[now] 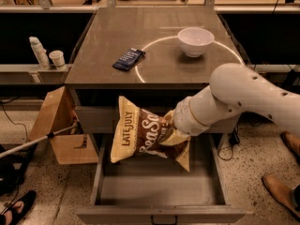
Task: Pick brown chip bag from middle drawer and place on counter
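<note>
The brown chip bag [140, 136] with cream edges and "LATE JULY" lettering hangs in the air above the open middle drawer [159, 186], in front of the cabinet face. My gripper [172, 125] is shut on the bag's right side; its fingers are mostly hidden behind the bag and my white arm. The drawer's grey floor is bare. The counter [154, 67] with a thin white circle lies just above and behind the bag.
A white bowl [195, 41] sits on the counter at the back right, and a small dark blue packet [128, 59] lies at the left on the circle. A cardboard box [61, 125] stands on the floor to the left. Shoes [281, 186] show at the right.
</note>
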`<state>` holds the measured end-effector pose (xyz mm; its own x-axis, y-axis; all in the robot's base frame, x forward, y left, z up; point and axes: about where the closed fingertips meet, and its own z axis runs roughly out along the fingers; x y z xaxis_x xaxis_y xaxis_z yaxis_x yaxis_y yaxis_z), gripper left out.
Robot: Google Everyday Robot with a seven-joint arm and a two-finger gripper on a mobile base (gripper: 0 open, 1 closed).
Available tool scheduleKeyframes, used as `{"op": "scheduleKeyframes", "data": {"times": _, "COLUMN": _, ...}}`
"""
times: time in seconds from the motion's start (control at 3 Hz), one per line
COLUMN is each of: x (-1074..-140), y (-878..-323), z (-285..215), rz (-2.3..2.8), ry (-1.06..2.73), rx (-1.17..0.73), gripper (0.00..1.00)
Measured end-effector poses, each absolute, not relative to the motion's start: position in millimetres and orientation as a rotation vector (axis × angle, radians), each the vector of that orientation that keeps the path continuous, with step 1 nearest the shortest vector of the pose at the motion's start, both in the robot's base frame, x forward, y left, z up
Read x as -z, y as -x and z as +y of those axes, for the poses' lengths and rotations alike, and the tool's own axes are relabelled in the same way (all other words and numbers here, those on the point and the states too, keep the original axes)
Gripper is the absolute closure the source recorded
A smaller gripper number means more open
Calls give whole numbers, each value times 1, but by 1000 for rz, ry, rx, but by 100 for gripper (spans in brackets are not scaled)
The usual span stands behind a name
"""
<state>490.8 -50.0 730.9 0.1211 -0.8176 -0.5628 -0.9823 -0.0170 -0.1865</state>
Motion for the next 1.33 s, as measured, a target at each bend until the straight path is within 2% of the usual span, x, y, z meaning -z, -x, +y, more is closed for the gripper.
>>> {"op": "scheduleKeyframes", "data": {"times": 0.67, "x": -781, "y": -513, "z": -58, "rz": 1825, "ry": 1845, "rx": -189, "gripper": 100}}
{"op": "scheduleKeyframes", "data": {"times": 1.0, "x": -782, "y": -513, "z": -58, "rz": 1823, "ry": 1846, "rx": -204, "gripper": 100}}
{"op": "scheduleKeyframes", "data": {"times": 1.33, "x": -787, "y": -516, "z": -57, "rz": 1800, "ry": 1853, "rx": -406, "gripper": 100}}
